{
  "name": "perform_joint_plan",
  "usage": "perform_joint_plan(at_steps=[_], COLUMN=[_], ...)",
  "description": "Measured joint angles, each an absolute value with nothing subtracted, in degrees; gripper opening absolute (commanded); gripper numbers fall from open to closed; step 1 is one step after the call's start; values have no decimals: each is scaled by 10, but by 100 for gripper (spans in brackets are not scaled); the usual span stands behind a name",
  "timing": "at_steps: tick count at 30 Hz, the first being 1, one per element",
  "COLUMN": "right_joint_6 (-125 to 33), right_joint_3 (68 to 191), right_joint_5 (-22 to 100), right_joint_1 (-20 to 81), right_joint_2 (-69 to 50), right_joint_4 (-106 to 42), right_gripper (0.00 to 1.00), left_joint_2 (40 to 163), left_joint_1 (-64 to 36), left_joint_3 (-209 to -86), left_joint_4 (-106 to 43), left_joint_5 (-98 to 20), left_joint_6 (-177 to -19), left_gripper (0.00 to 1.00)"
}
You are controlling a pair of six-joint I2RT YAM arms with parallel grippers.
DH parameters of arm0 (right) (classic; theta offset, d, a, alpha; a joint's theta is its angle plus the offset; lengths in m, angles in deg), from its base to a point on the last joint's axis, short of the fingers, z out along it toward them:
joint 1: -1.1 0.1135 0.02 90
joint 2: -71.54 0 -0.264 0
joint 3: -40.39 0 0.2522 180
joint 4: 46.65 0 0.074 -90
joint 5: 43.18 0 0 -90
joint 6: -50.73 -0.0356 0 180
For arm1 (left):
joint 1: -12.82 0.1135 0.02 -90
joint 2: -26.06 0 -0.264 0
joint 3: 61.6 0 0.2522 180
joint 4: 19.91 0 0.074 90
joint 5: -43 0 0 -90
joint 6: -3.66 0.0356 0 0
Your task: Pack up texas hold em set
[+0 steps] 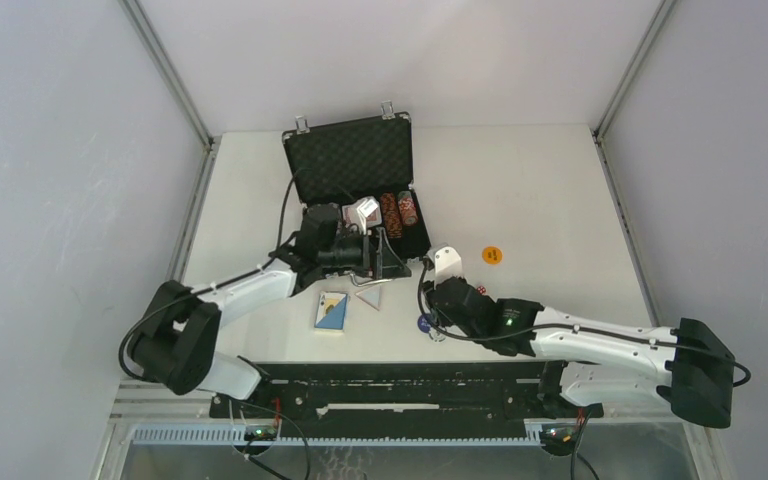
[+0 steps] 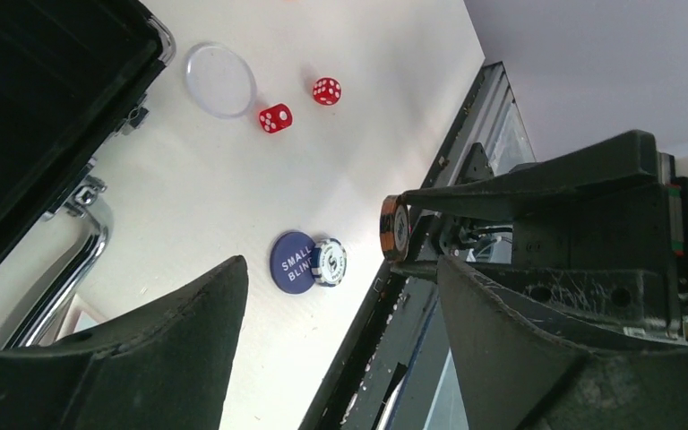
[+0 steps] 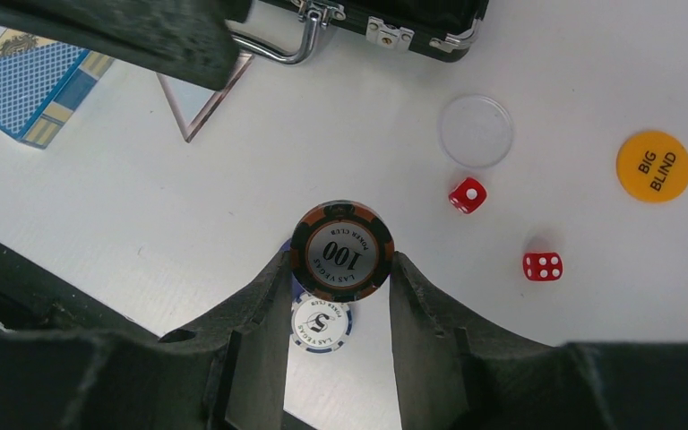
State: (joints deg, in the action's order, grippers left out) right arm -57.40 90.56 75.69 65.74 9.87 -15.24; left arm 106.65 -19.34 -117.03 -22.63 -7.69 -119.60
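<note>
Black case (image 1: 350, 165): open, lid raised, at the far side of the counter (image 1: 540, 190); rows of chips (image 1: 398, 208) in its right part; handle (image 3: 278, 49) facing the arms; right gripper (image 3: 341, 269): closed part-way on a brown 100 chip (image 3: 341, 249), gripped by its rim and held on edge above the counter; 5 chip (image 3: 321, 324): white and blue, flat on the counter beneath, touching the blue small-blind disc (image 2: 293, 262); left gripper (image 2: 340, 278): fingers wide apart, nothing between them, at the case's front edge; dice (image 3: 468, 194): two, red, apart, near a clear disc (image 3: 476, 131); big-blind disc (image 3: 653, 166): orange, right of the dice; deck (image 1: 332, 311): blue, flat in front of the case, beside a clear triangular piece (image 1: 368, 295).
</note>
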Motion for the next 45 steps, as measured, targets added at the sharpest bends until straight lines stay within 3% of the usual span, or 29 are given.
perform_joint_plan(at_steps=[23,45], right_joint_6=[-535,-513], right_joint_3=[914,952], right_joint_5=[737,737], right_joint_1=[679,686], right_joint_2=[80,55], right_joint_4=[-169,-169], right_gripper=[36,36], left_joint_2=[1151,1172], left_joint_1=[-214,-233], left_joint_3=[-1201,-1201], left_joint_4=[-220,-173], left_joint_5=[-12,18], left_joint_6=[-1220,-1241], left_gripper=[71,48])
